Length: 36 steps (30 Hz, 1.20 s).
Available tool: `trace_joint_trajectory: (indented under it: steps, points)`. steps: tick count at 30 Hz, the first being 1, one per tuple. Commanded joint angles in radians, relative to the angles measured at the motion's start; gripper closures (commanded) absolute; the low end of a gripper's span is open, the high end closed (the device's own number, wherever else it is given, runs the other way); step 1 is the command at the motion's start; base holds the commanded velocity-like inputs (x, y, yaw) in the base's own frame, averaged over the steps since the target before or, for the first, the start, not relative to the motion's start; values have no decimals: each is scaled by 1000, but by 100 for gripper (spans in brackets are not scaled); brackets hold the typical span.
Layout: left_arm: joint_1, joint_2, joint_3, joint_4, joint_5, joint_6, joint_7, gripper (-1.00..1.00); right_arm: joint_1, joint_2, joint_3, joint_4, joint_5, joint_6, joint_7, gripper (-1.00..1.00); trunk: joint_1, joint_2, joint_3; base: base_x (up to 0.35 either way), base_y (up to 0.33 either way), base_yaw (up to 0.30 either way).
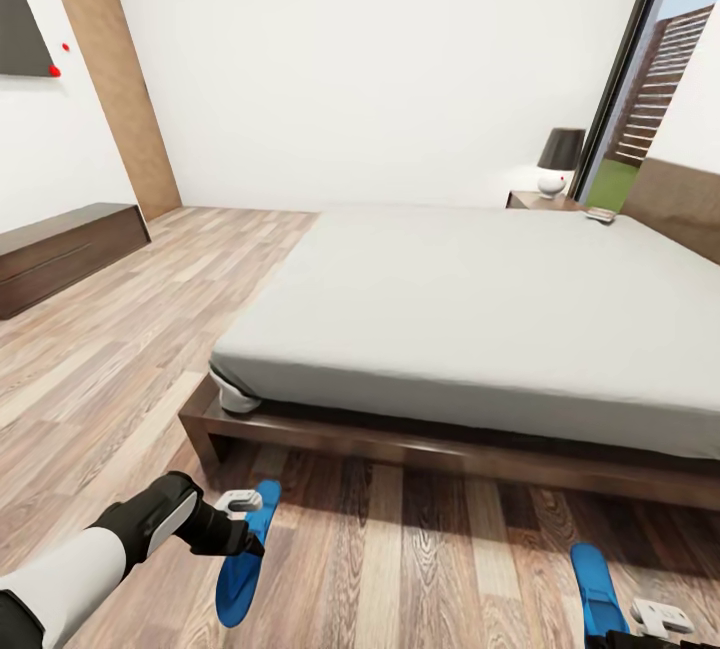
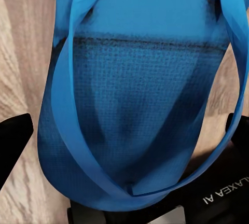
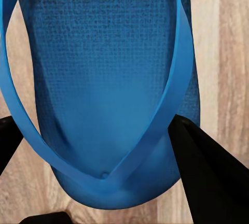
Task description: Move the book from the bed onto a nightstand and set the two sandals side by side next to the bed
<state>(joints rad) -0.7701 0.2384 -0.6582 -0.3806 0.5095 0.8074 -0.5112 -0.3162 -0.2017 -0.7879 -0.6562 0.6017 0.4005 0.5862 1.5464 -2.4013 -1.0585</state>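
Two bright blue sandals are held above the wood floor before the foot of the bed [image 1: 330, 434], far apart. My left gripper [image 1: 243, 503] is at the far end of the left sandal [image 1: 240, 569]. In the left wrist view its black fingers [image 2: 13, 141] straddle the sandal [image 2: 135, 110], with a thin strip of floor showing beside one finger. My right gripper [image 1: 660, 617] is at the right sandal [image 1: 598, 589]; its fingers [image 3: 212, 177] stand apart around that sandal [image 3: 104, 79]. A small flat thing, probably the book [image 1: 600, 215], lies on the mattress's far right corner, beside the nightstand [image 1: 535, 199].
A lamp [image 1: 558, 161] stands on the nightstand. A long dark bench-like unit [image 1: 60, 251] runs along the left wall. A tall dark-framed window [image 1: 640, 79] is at the right. Open plank floor stretches left of the bed.
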Motion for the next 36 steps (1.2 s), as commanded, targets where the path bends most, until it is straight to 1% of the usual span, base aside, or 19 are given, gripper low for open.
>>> trace_joint_trajectory:
  steps: [1, 9, 14, 23, 29, 33, 36]
  points:
    - [0, 1, -4, -1, 1, 3, -3, 100, -1, 1, -5, -2, 7, 3, 9, 100, 4, -8, -4, 0, 0, 0]
    - [0, -1, -5, -1, 1, 3, -3, 100, -1, 1, -5, -2, 7, 3, 8, 100, 34, -64, -29, 0, 0, 0]
    - [0, -7, -5, -1, 1, 3, -3, 100, -1, 2, -5, -2, 7, 3, 7, 100, 54, -99, -45, 0, 0, 0]
    - [0, -7, -5, -1, 2, 3, -3, 100, -1, 2, -5, -1, 7, 1, 7, 100, 58, -101, -80, 0, 0, 0]
    - [0, -9, 2, -3, 0, 10, -5, 100, -1, 3, -5, -2, 7, 1, 8, 100, 58, -101, -80, 0, 0, 0]
    - [-2, -2, 3, -3, 0, 15, -5, 100, -1, 1, -5, -2, 7, 1, 9, 100, 58, -101, -80, 0, 0, 0]
    - [-7, 20, 4, -2, 0, 15, -4, 100, -1, 1, -5, -2, 7, 1, 10, 100, 58, -101, -80, 0, 0, 0]
